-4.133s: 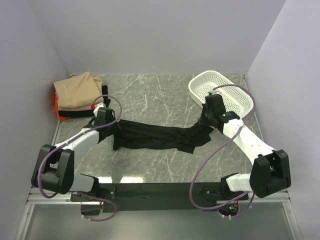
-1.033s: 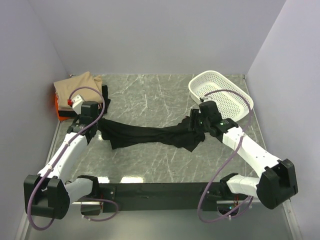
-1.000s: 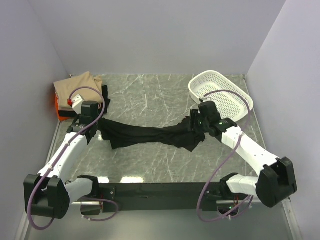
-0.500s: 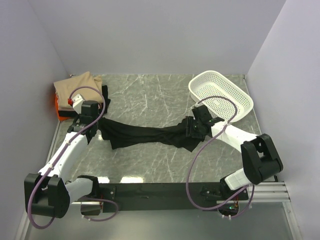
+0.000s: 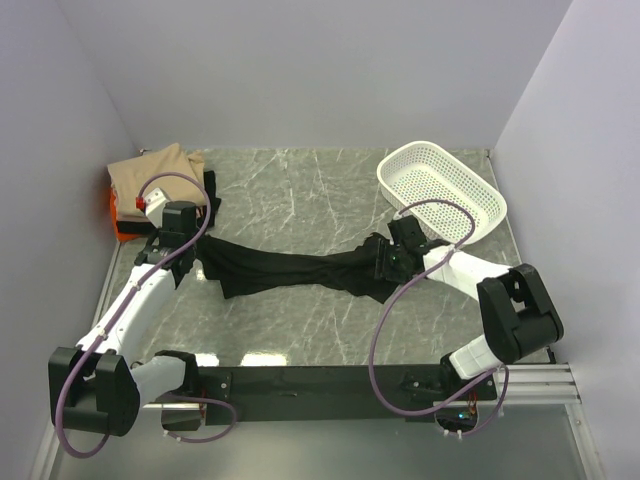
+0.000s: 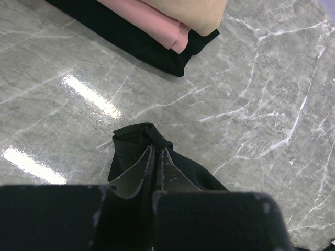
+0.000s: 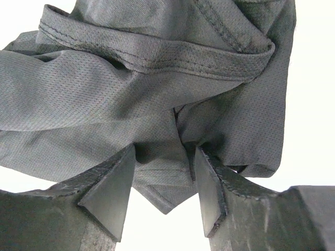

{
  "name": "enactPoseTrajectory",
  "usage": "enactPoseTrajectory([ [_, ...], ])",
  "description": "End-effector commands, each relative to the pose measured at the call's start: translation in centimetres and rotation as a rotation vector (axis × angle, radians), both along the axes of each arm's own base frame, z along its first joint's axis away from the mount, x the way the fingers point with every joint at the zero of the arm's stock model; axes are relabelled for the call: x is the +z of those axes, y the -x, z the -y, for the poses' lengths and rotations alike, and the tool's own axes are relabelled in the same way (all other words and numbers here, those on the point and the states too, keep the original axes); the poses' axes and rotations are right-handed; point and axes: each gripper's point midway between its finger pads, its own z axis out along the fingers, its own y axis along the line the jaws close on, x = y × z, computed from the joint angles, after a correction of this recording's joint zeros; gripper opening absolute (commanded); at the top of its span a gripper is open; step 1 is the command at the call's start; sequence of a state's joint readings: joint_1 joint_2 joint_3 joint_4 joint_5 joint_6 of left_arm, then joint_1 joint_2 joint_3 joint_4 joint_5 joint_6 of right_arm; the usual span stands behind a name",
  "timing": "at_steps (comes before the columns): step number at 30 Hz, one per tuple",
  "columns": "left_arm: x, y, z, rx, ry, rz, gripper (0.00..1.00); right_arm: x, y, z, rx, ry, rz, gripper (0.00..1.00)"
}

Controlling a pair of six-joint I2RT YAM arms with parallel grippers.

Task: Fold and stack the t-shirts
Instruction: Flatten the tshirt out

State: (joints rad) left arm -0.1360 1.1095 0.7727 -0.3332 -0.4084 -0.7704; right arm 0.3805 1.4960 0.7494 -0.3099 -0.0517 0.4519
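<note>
- A plain black short-sleeved t-shirt (image 5: pixel 290 268) lies on the grey marbled desk (image 5: pixel 300 190), pulled into a rumpled band between the two arms.
- The left gripper (image 6: pixel 155 157) is pinched together on a peak of cloth at the shirt's left end.
- The right gripper (image 7: pixel 165 180) has its fingers apart. They straddle a ridge of fabric below a stitched hem, and nothing is clamped there.
- To my eye the step in hand is getting a hold on the right end so the shirt can be spread flat.
- It would go best if those fingers closed on the hem itself, not on the bunched layers, and both arms then drew apart evenly, low over the desk.
- Only the overhead view shows the whole shirt, the white perforated plastic basket (image 5: pixel 440 185) behind the right arm, and the stack of folded t-shirts (image 5: pixel 150 185) in the far left corner.
- The left wrist view shows pale pink and black layers under the stack's tan top.
- The right wrist view shows the weave and seam up close.
</note>
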Motion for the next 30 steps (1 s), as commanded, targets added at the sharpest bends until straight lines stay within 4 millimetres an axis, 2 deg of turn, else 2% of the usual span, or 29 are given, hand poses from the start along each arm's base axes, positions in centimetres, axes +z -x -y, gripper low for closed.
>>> enactPoseTrajectory([
  [1, 2.0, -0.9, 0.0, -0.008, -0.005, 0.065, 0.02, -0.5, 0.2, -0.4, 0.008, -0.036, -0.001, 0.55],
  [4, 2.1, -0.8, -0.1, -0.005, -0.005, 0.069, 0.02, -0.9, 0.7, -0.7, 0.021, -0.054, -0.022, 0.49],
  [9, 2.2, -0.8, -0.1, -0.008, -0.003, 0.072, 0.02, 0.0, 0.6, 0.0, 0.000, -0.025, 0.003, 0.29],
  [16, 2.2, -0.8, 0.1, -0.013, 0.000, 0.071, 0.02, 3.0, 0.6, 0.8, -0.014, -0.015, 0.073, 0.26],
  [19, 2.2, -0.8, 0.1, -0.016, 0.003, 0.072, 0.02, 3.4, 0.7, 1.0, -0.016, -0.007, 0.084, 0.14],
  [20, 2.3, -0.8, 0.2, -0.017, 0.004, 0.075, 0.02, 3.5, 0.7, 1.1, -0.014, -0.007, 0.093, 0.05],
  [21, 2.3, -0.8, 0.2, -0.019, 0.005, 0.075, 0.02, 3.5, 0.7, 1.2, -0.015, -0.004, 0.095, 0.00],
  [27, 2.3, -0.7, 0.2, -0.020, 0.006, 0.077, 0.02, 3.1, 0.8, 0.9, -0.003, -0.019, 0.093, 0.00],
  [30, 2.4, -0.6, 0.2, -0.018, 0.007, 0.079, 0.02, 3.9, 0.6, 0.8, -0.008, -0.032, 0.124, 0.00],
])
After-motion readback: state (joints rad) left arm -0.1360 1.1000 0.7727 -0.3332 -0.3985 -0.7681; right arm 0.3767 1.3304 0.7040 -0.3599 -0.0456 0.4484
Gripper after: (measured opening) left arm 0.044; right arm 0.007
